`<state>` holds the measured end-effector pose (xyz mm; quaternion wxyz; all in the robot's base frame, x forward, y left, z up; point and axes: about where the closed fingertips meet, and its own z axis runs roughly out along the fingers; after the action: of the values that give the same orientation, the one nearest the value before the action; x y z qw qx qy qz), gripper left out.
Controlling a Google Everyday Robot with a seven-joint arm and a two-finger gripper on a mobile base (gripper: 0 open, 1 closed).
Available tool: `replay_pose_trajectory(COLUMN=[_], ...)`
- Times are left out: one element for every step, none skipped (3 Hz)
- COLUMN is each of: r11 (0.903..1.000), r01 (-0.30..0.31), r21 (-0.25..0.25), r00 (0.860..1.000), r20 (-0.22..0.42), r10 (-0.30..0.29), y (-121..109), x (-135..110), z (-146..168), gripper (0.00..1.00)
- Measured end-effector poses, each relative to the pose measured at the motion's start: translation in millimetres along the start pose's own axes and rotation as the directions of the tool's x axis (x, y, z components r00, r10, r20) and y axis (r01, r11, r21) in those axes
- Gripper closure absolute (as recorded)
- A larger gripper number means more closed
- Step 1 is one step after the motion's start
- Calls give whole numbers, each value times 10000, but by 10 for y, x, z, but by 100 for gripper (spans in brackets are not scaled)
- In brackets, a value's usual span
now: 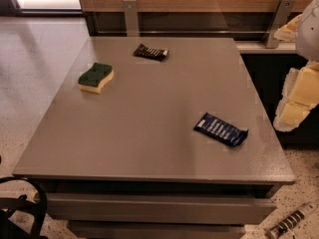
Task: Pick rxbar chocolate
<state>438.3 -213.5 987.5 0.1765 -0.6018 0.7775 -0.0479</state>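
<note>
The rxbar chocolate [151, 52] is a small flat bar in a dark brown-black wrapper with white lettering blocks. It lies flat near the far edge of the grey table [149, 143], slightly left of centre. My gripper [295, 103], white and pale yellow, hangs at the right edge of the view, beyond the table's right side. It is far from the bar and holds nothing that I can see.
A dark blue wrapped bar [221, 129] lies on the table's right front part. A yellow sponge with a green top [95, 77] lies at the left. A wooden wall with metal brackets [130, 16] stands behind. A black object [22, 208] sits at bottom left.
</note>
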Motion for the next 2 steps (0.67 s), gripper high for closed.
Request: replay_pose_trajectory(r11=[10000, 9985], r01=[0, -275], r21=[1, 480], r00=[10000, 9968], r20=[1, 770], r10=[0, 238], y=[-1, -323], x=[0, -98], z=[0, -29], gripper=[0, 0])
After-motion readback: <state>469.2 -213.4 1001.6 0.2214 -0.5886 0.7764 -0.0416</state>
